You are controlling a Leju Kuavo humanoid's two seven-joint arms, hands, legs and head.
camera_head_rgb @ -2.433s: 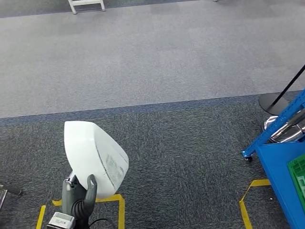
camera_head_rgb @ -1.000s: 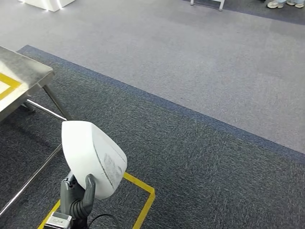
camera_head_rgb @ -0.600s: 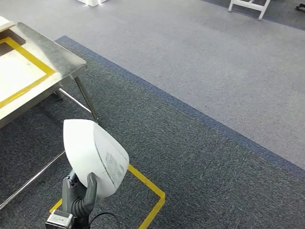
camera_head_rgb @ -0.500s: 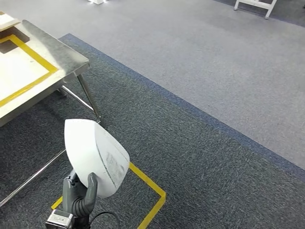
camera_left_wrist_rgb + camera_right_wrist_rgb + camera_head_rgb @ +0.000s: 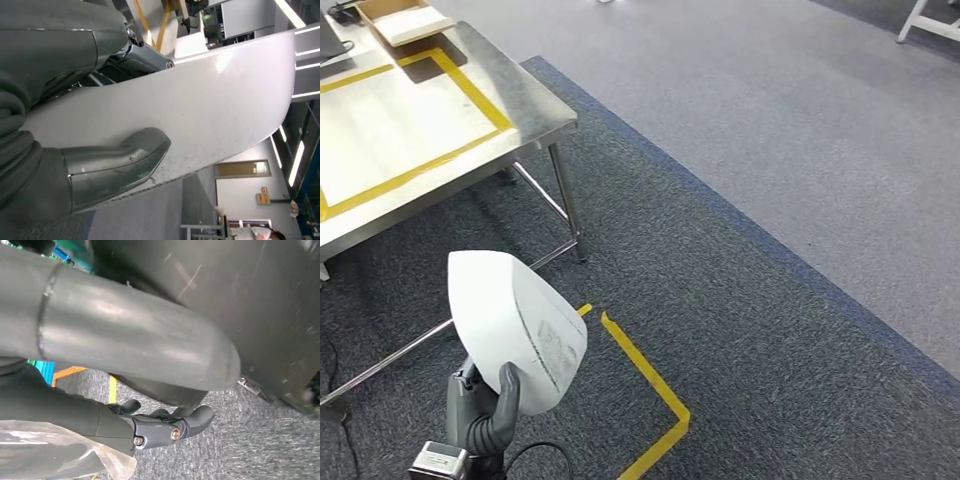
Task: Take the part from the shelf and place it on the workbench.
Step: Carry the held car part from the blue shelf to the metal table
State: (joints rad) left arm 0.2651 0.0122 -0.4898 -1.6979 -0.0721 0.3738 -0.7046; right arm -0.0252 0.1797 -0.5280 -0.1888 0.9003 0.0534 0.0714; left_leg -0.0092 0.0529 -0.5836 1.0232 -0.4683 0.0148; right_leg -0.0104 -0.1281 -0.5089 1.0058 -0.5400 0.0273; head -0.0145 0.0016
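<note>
The part [image 5: 512, 325] is a large white curved shell with grey scuff marks. My left hand [image 5: 482, 415] grips it from below at the lower left of the head view, thumb on its front face. Up close, the thumb [image 5: 113, 160] presses on the shell's white surface [image 5: 211, 110]. The steel workbench [image 5: 539, 105] stands ahead on the left, with a yellow tape rectangle on its top. The part is in front of the bench and lower in the picture than its near corner. My right hand [image 5: 151, 427] hangs beside my body over the carpet, fingers stretched out and holding nothing.
A bench leg [image 5: 567, 205] and a low crossbar [image 5: 388, 355] stand just beyond the part. Yellow floor tape [image 5: 652, 390] forms a corner on the dark carpet. A wooden tray [image 5: 399, 20] lies on the bench's far end. Lighter carpet spreads to the right.
The camera has turned left: the blue shelf cart has left the picture and the workbench has come in from the left and grown larger. The part stays in my left hand.
</note>
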